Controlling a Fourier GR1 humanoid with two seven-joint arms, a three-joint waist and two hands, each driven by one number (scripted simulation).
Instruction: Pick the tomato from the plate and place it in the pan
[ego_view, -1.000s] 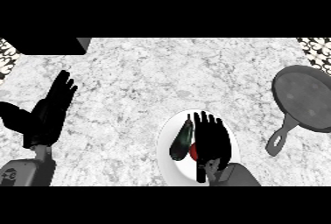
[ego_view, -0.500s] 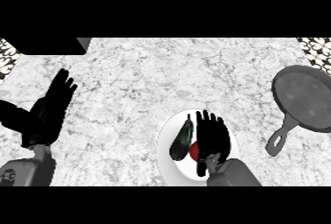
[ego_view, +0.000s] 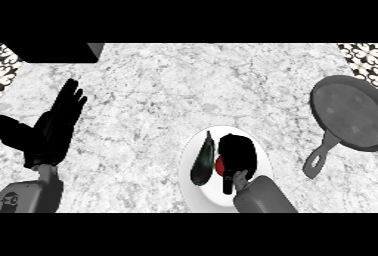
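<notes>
The right robot hand (ego_view: 238, 152) curls over the tomato (ego_view: 220, 163) on the white plate (ego_view: 193, 192), beside a dark eggplant (ego_view: 202, 160). The pan (ego_view: 353, 119) lies at three o'clock. The left robot hand (ego_view: 55, 125) rests open at nine o'clock.

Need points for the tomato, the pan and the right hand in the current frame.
tomato (ego_view: 219, 165): head view, on the red sliver showing left of the hand.
pan (ego_view: 348, 112): head view, on the bare middle of its round base.
right hand (ego_view: 238, 152): head view, on the back of the hand, curled over the tomato.
</notes>
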